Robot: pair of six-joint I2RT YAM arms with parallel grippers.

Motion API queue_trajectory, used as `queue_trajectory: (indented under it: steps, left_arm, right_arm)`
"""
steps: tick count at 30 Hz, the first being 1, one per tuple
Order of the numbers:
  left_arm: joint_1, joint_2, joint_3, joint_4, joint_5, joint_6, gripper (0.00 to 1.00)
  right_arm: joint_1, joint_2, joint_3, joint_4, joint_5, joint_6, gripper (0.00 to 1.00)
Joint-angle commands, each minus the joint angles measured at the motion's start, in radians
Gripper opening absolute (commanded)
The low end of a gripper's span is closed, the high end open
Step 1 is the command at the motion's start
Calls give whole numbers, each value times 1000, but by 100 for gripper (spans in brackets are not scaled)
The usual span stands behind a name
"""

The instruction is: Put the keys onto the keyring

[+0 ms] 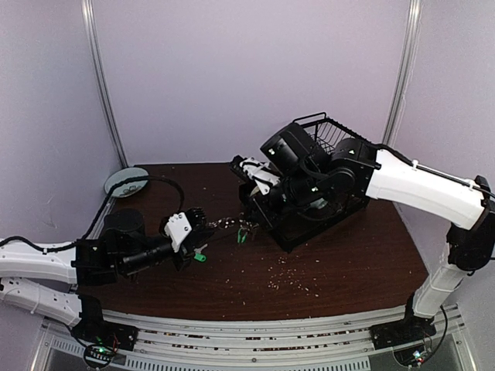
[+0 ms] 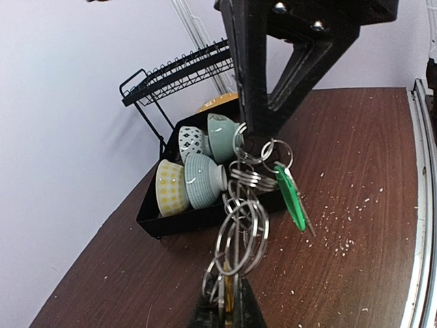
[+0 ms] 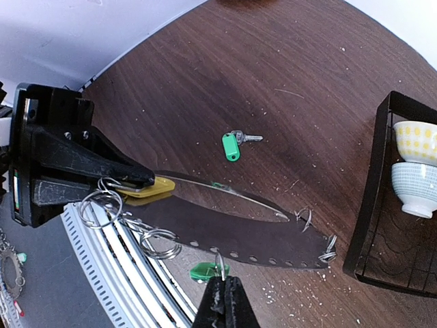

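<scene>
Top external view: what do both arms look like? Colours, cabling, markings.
The left arm and right arm have white shell links, black joint housings and white at the wrists. The left gripper and right gripper have slim black fingers. A black cable loops off the left arm. No lettering is legible.

Top view: keys (image 1: 244, 231) too small to count; dish rack (image 1: 331, 131) mostly behind right arm (image 1: 418, 185).

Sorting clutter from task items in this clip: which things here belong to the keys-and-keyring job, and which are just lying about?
Job:
keyring wire loop
bunch of split rings
green tag hanging from them
yellow-headed key
green-tagged key on the table

Lying about:
black dish rack
bowls in it
crumbs
round disc, far-left corner
</scene>
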Motion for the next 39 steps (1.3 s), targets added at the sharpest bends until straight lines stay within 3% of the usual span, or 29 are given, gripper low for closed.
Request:
queue_trajectory:
  steps: [1, 4, 5, 7, 10, 12, 14, 18, 21, 23, 27, 30, 34, 37, 39]
  left_arm:
    - [-6, -17, 14, 53, -106, 86, 0]
    - [-13, 18, 14, 50, -172, 73, 0]
    - [-14, 28, 13, 55, -186, 58, 5]
    - [-13, 37, 8, 70, -187, 16, 30]
    - [-12, 3, -23, 102, -105, -38, 53]
    - [-11, -37, -45, 105, -37, -58, 67]
    - [-12, -87, -62, 97, -33, -80, 70]
    - [-12, -186, -72, 88, -73, -129, 67]
    - [-15, -198, -39, 92, 12, -215, 41]
    - [-49, -171, -19, 128, 78, -280, 30]
    - [-142, -34, 14, 290, 117, -311, 26]
    - [-165, 112, 104, 268, 72, -348, 19]
    - [-196, 228, 147, 320, 110, -327, 19]
    - [-197, 276, 161, 304, -18, -305, 20]
    - [-191, 279, 154, 305, -141, -289, 27]
  right_arm:
    - [-21, -47, -33, -92, -46, 26, 0]
    - [-44, -68, -65, -52, -86, 60, 0]
    - [-53, -79, -91, -19, -93, 80, 0]
    - [-60, -101, -145, 52, -92, 126, 0]
    - [-63, -120, -208, 142, -98, 184, 0]
    - [-63, -131, -227, 183, -90, 210, 0]
    - [-63, -142, -244, 225, -64, 238, 0]
    - [-62, -147, -257, 288, -35, 283, 0]
    - [-63, -148, -270, 339, -23, 325, 0]
    - [-61, -149, -280, 369, -12, 355, 0]
    - [-60, -148, -282, 399, 22, 381, 0]
    - [-60, -160, -294, 449, 53, 411, 0]
    - [-59, -173, -316, 523, 80, 442, 0]
    - [-57, -166, -311, 538, 58, 444, 0]
    - [-52, -167, -313, 537, 50, 442, 0]
